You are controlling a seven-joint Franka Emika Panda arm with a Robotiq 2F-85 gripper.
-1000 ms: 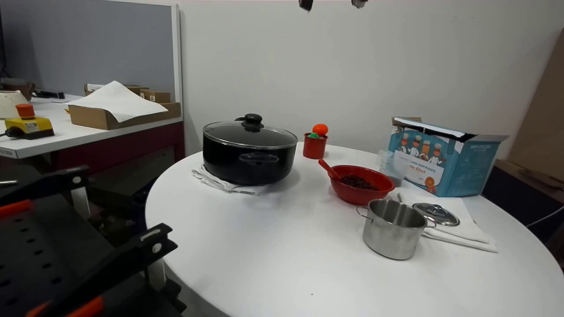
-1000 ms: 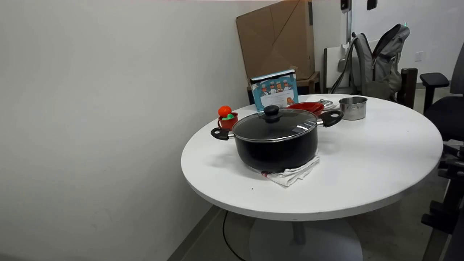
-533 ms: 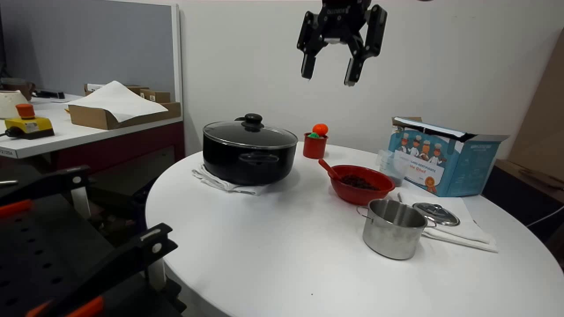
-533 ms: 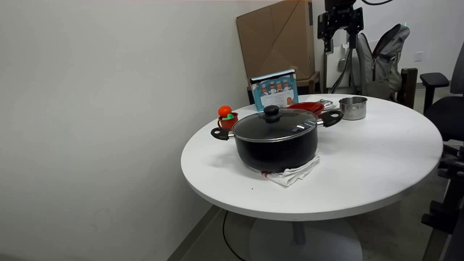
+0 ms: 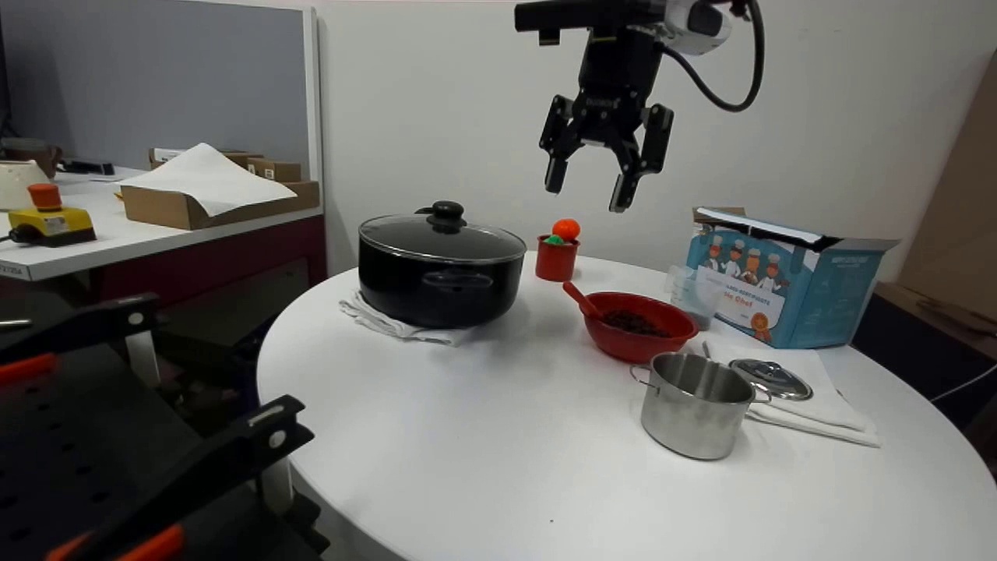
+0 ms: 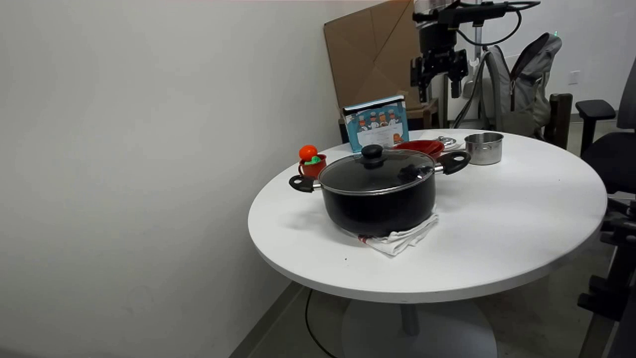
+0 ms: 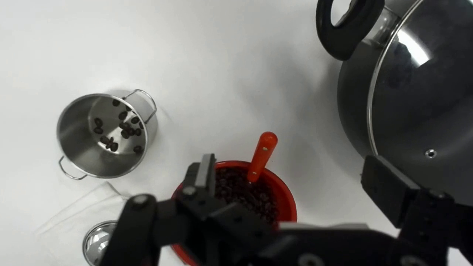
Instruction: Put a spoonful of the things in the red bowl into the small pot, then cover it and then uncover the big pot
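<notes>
Round white worktop [image 5: 467, 444], plain pale wall [image 5: 436, 101] behind. Left to right in an exterior view: big pot [image 5: 440, 284] on a folded cloth [image 5: 401, 331], glass lid [image 5: 444, 238] on, unmoved. Next, red cup [image 5: 555, 263] near the wall, not a task item.

Then the change: gripper [image 5: 587, 193] has dropped into view, well above the worktop; 1 s ago only its fingertips showed at the top edge. Fingers spread wide, nothing held. Lower right: red bowl [image 5: 625, 344], dark beans [image 5: 631, 322] inside, spoon [image 5: 581, 299] handle sticking out over the rim. Then small pot [image 5: 692, 423], upright, uncovered; wrist view shows a few beans [image 7: 125, 133] on its floor. Last, steel lid [image 5: 771, 379] on a white cloth [image 5: 826, 409] just beside the pot.

Meaning: beans in the small pot suggest scooping is at least partly done; full spoonful or not, can't tell. Descent looks like an approach for the next grasp, spoon or steel lid, unclear which. Covering and uncovering both remain.
</notes>
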